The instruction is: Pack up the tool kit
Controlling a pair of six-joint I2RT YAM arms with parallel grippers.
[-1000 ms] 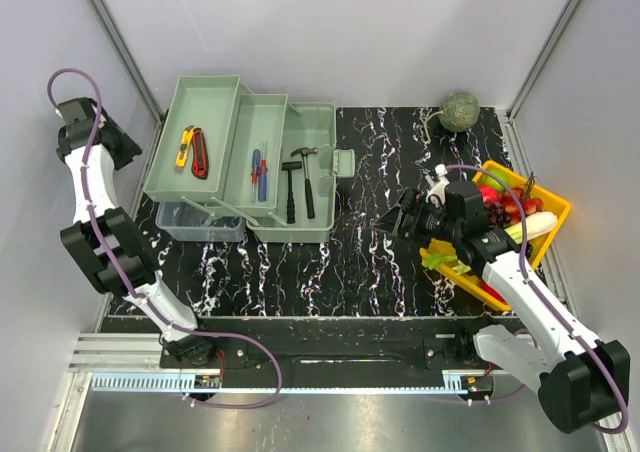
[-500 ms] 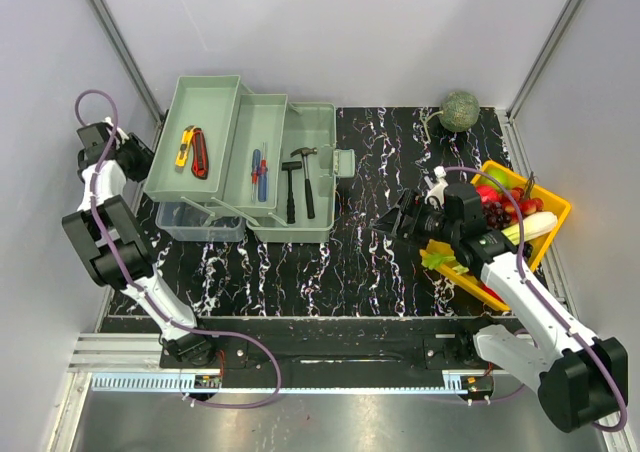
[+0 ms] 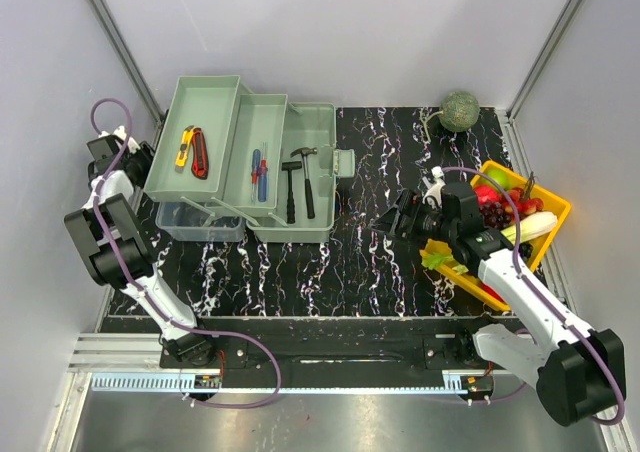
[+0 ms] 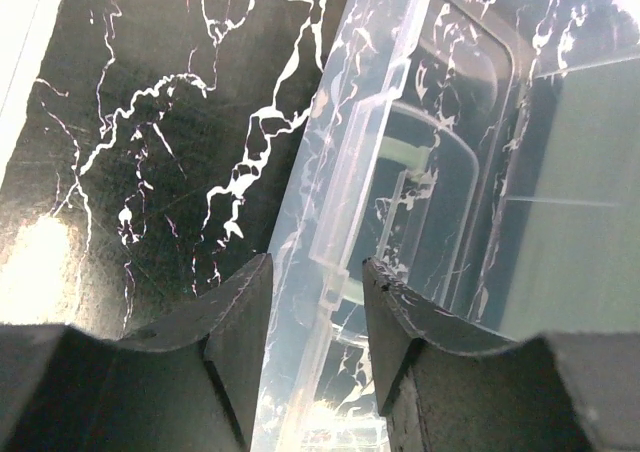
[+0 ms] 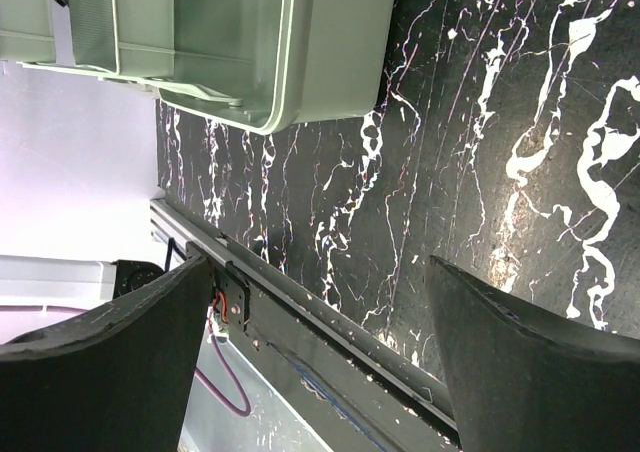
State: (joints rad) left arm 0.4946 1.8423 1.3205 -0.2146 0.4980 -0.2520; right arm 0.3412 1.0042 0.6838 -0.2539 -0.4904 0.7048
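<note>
Black, white-veined tabletop (image 3: pixel 400 262); pale grey walls (image 3: pixel 330 32); aluminium post (image 3: pixel 120 42) in rear corner. Left gripper (image 4: pixel 315 272) astride rim of clear box (image 4: pixel 400 172), fingers part-spread; clamped or slack, cannot tell. Pale green toolbox (image 3: pixel 320 137), trays fanned out with tools inside, lies just beyond its fingertips. Right gripper (image 3: pixel 392 217) spread wide, empty, over bare tabletop; toolbox ahead of it, yellow fruit tray (image 3: pixel 555 207) behind.

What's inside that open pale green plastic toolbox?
Its base holds two black hammers; the middle tray red and blue screwdrivers; the outer tray a yellow knife and a red one. Anything beneath the trays is hidden.
</note>
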